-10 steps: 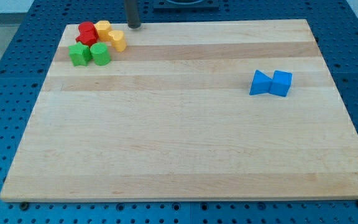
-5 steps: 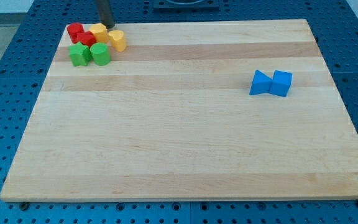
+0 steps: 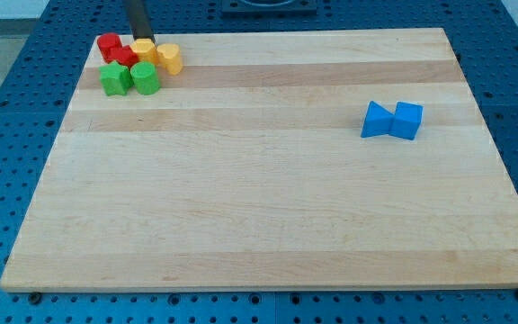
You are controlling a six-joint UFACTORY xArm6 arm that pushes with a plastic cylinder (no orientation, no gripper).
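My tip [image 3: 141, 39] was seen at the board's [image 3: 268, 225] top-left corner, set against the top edge of a yellow block [image 3: 144, 49], with a red block [image 3: 109, 44] just to the view's left. No gripper was carried, and nothing was held. Below them, 2 green blocks [image 3: 113, 78] were clustered; 2 blue blocks [image 3: 392, 120] were placed touching, well apart at the view's right.

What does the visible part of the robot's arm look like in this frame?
Only a straight, dark grey rod shows, entering from the view's top edge. My tip ends bluntly beside the yellow block and red block. No cables or markings are visible.
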